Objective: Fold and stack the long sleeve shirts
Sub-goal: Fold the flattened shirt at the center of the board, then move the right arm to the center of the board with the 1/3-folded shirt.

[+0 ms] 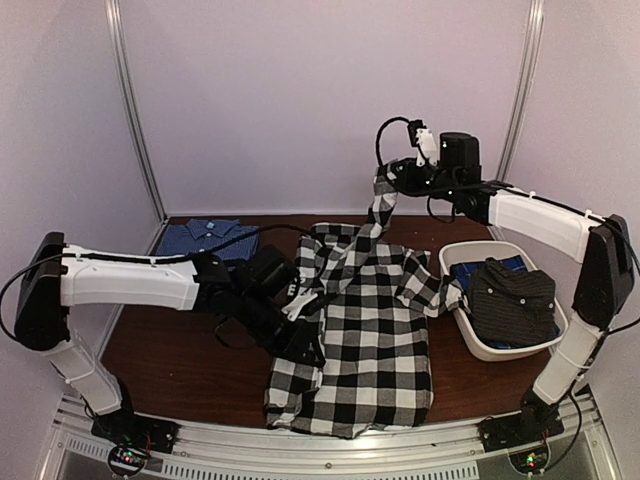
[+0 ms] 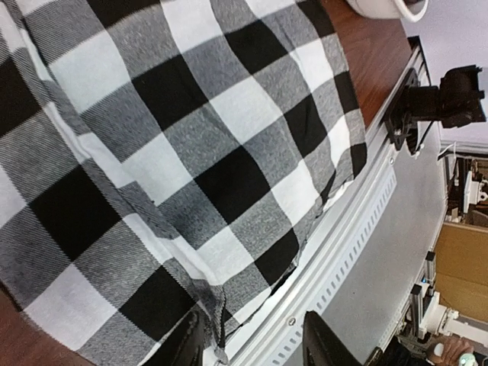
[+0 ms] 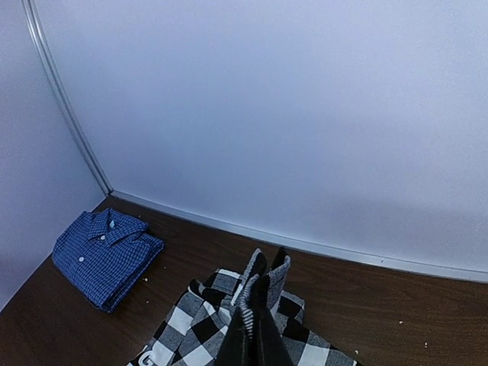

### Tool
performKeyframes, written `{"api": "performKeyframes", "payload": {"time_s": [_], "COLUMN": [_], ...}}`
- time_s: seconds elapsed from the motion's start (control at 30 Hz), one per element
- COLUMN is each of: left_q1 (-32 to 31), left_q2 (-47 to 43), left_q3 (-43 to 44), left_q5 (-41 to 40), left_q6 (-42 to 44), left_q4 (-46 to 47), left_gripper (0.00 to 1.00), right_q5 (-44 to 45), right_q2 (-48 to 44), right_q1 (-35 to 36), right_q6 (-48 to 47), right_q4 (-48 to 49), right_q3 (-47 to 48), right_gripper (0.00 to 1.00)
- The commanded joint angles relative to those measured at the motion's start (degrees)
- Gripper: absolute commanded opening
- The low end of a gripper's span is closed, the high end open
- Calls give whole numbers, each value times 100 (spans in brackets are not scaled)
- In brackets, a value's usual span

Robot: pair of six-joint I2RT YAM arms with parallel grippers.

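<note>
The black-and-white checked shirt [image 1: 372, 335] lies spread in the middle of the table, its hem at the near edge. My right gripper [image 1: 386, 186] is shut on one sleeve end and holds it up above the collar; the right wrist view shows the fingers [image 3: 263, 343] pinching the cuff [image 3: 268, 276]. My left gripper [image 1: 303, 343] is open low over the shirt's left side; in its wrist view [image 2: 255, 347] the checked cloth [image 2: 191, 152] fills the left and middle of the frame. The folded dark blue shirt [image 1: 210, 238] lies at the back left. The charcoal dotted shirt [image 1: 515, 300] sits in the basket.
The white oval basket [image 1: 500, 352] stands at the right and also holds a blue item [image 1: 478, 270]. A metal rail [image 1: 330, 448] runs along the table's near edge. The blue shirt also shows in the right wrist view [image 3: 107, 255]. Walls enclose the back and sides.
</note>
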Motion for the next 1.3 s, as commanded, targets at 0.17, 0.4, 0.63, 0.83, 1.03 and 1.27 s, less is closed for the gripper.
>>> {"api": "performKeyframes", "payload": {"time_s": [0.17,0.4,0.63,0.83,1.03,1.27], "left_q1": [911,1089,1119,1119,1119,1128], "left_q2": [-1085,-1224,-1516,-1712,-1622,-1767], "left_q3": [-1095,-1801,-2306,-2731,-2830,-2826], "left_q5": [-486,-327,-276,-48,98,-185], "left_q6": [-698,-774,-907,-1044,-1009,-1041], "left_q4": [610,877,1043,1353,1468,1150], "left_gripper": [44,45,48,49,49,49], "right_q5": [-1330,-1690,-1575,-1320,-1038,-1045], "right_q2": [1141,2484,3586,4326,5022,5574], "right_q1": [808,1242,1299,1290,1180,872], "right_q6": [-959,-818,-542,-386,-112,411], "right_q4": [-621,-977,-1042,-1209,-1435,-1420], "right_q3": [691,1622,2364,2946,3634,4200], "right_gripper": [0,0,0,0,0,0]}}
